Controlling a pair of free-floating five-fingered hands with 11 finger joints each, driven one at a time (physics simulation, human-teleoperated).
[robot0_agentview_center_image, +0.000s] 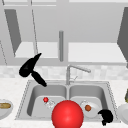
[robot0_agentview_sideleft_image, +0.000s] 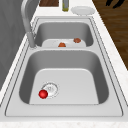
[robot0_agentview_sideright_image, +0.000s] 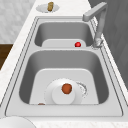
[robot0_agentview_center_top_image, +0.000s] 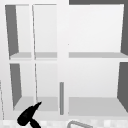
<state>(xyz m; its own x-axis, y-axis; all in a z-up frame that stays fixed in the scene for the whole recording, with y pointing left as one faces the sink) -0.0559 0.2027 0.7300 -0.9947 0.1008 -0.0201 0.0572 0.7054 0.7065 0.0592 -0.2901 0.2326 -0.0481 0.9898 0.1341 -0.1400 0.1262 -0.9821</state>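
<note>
My left hand (robot0_agentview_center_image: 28, 68) floats above the back left corner of the sink (robot0_agentview_center_image: 25, 100), fingers straight, one pointing up at the wall cabinet and the rest down towards the left basin. It holds nothing; the upper view has the left hand (robot0_agentview_center_top_image: 26, 116) below the bottom shelf. Curled and holding nothing, my right hand (robot0_agentview_center_image: 106, 116) hangs at the sink's front right corner, and shows as a hand (robot0_agentview_sideleft_image: 114, 3) off the far counter. A small red ball (robot0_agentview_center_image: 45, 99) (robot0_agentview_sideleft_image: 43, 94) (robot0_agentview_sideright_image: 78, 44) lies by the left basin's drain. A large red ball (robot0_agentview_center_image: 67, 115) sits at the front middle.
The right basin holds a white plate (robot0_agentview_sideright_image: 56, 98) (robot0_agentview_center_image: 93, 113) with a brown piece of food (robot0_agentview_sideright_image: 66, 88) (robot0_agentview_center_image: 88, 108). A faucet (robot0_agentview_center_image: 75, 68) rises behind the divider. A plate with bread (robot0_agentview_center_image: 5, 106) is on the left counter, a plate (robot0_agentview_sideleft_image: 83, 10) and a bottle (robot0_agentview_sideleft_image: 65, 6) on the right. The cabinet (robot0_agentview_center_top_image: 95, 75) stands open, its shelves bare.
</note>
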